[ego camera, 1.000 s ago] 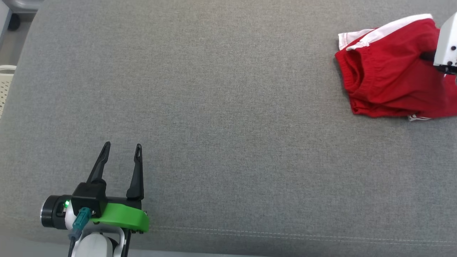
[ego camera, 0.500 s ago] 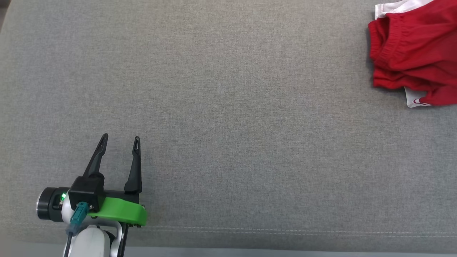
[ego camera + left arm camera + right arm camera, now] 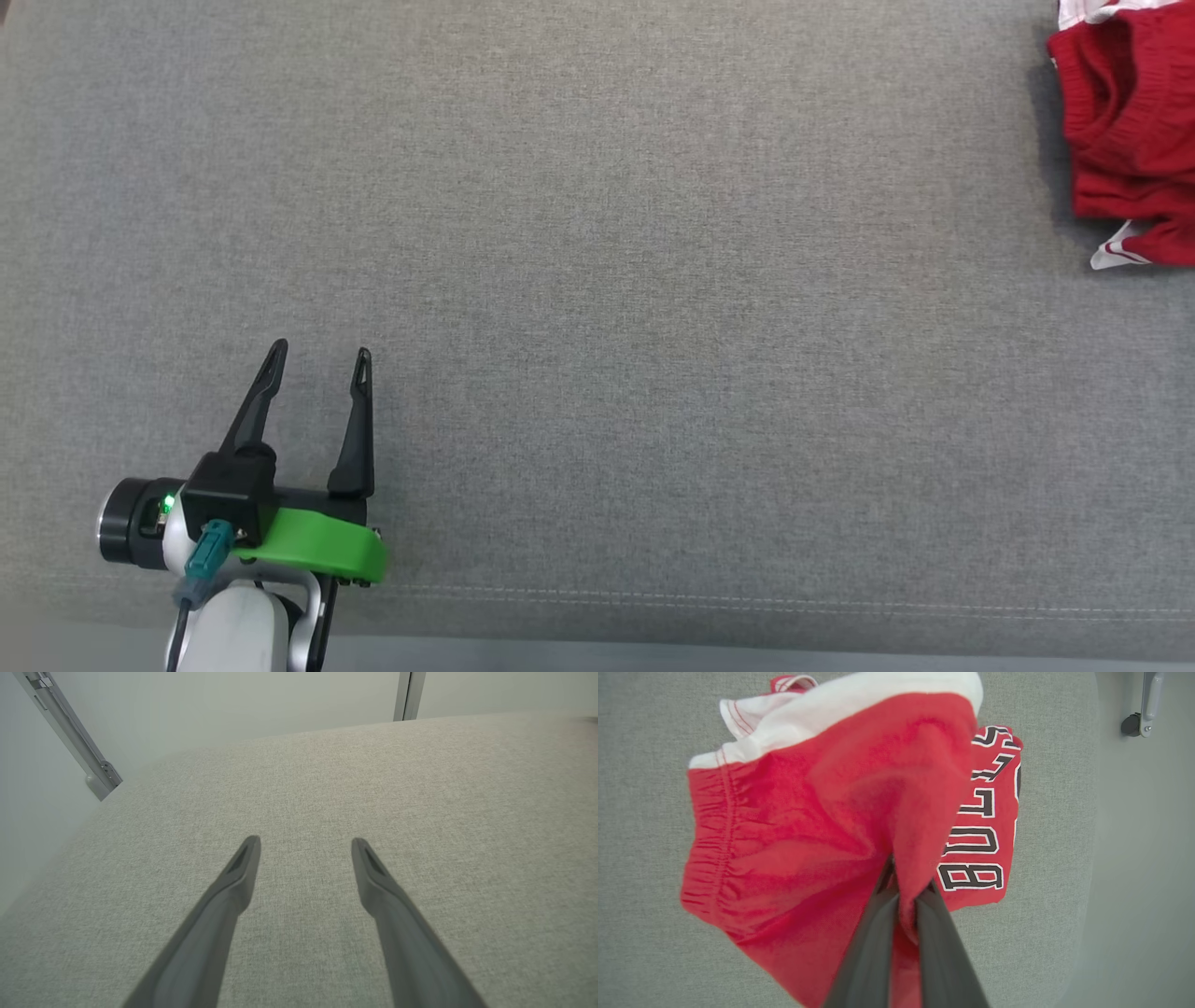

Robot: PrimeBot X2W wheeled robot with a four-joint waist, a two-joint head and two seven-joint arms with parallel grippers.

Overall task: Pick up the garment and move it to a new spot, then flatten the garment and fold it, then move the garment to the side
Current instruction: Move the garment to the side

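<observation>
Surface [image 3: 597, 280]: grey woven cloth, matt, finely rough. Garment [image 3: 794, 826]: soft red knit cloth, white trim. Left pincer [image 3: 320, 351]: matt dark plastic. Mount [image 3: 317, 555]: smooth green plastic, slight sheen.

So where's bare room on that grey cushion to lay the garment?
Nearly all the grey cushion is bare: the wide stretch between the left hand, near left, and the red garment, far right. Only that corner is crowded, where the right hand pinches it.
</observation>
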